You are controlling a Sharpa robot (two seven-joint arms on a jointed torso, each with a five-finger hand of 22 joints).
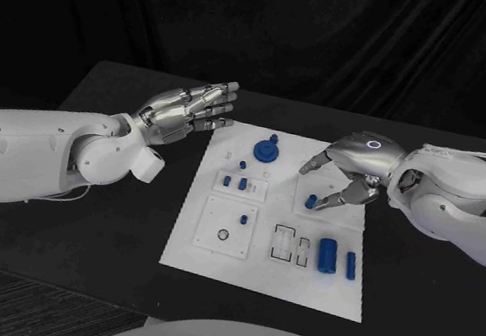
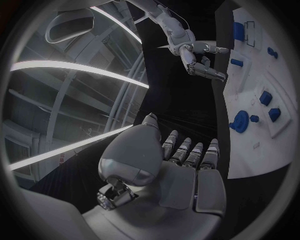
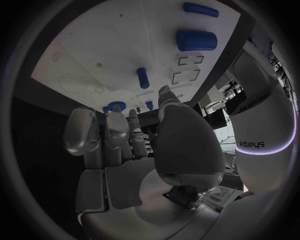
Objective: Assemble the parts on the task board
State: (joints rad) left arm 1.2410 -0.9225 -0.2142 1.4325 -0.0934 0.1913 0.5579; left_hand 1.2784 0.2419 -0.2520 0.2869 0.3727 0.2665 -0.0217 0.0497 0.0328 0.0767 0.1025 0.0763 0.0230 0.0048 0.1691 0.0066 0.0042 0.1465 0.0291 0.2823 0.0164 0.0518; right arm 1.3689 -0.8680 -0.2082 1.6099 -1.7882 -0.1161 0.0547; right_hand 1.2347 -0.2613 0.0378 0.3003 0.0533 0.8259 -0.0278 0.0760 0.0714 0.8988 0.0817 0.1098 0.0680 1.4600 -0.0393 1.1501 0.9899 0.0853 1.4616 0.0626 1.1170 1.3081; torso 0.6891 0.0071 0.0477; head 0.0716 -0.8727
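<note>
Matte white rectangular task board

Black bench, matte top. White task board lies flat on it, roughly centred, slightly skewed to the bench edges. Dark bench surface shows on all sides of the board, widest strip on the robot's left. Black cloth backdrop behind the far edge.

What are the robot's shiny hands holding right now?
Nothing. The silver left hand hangs open beside the white task board; the silver right hand hovers partly open above a small blue peg.
</note>
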